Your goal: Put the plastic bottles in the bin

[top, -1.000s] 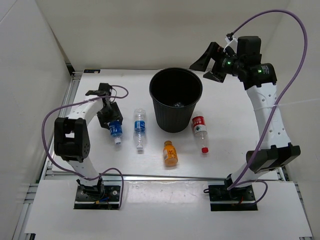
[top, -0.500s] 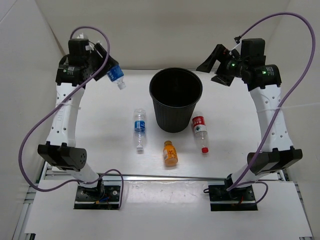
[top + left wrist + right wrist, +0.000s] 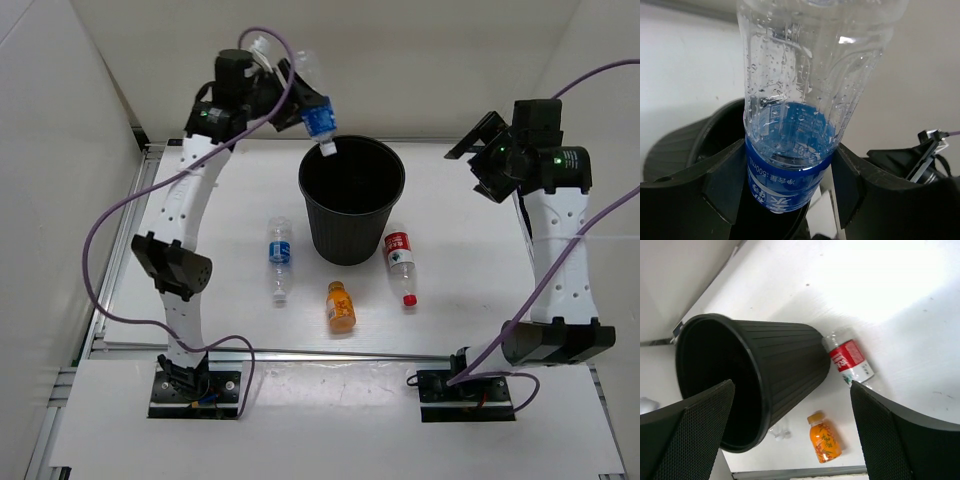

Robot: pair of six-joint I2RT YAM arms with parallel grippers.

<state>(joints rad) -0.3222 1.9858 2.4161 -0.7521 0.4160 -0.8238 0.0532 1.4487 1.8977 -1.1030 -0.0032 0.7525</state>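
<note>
Drop step: your left gripper (image 3: 300, 100) clamps the blue-labelled bottle (image 3: 318, 122), cap down, top centre of frame at the bin (image 3: 345, 240) rim. Centre it over the opening, then release. Your right gripper (image 3: 480, 160) hangs wide, empty.

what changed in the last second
The left gripper lifted a blue-labelled bottle off the table and swung it over the rim of the bin, still clamped. The right gripper, open, drew back rightward. The other blue-labelled bottle, orange bottle and red-labelled bottle stayed put.
</note>
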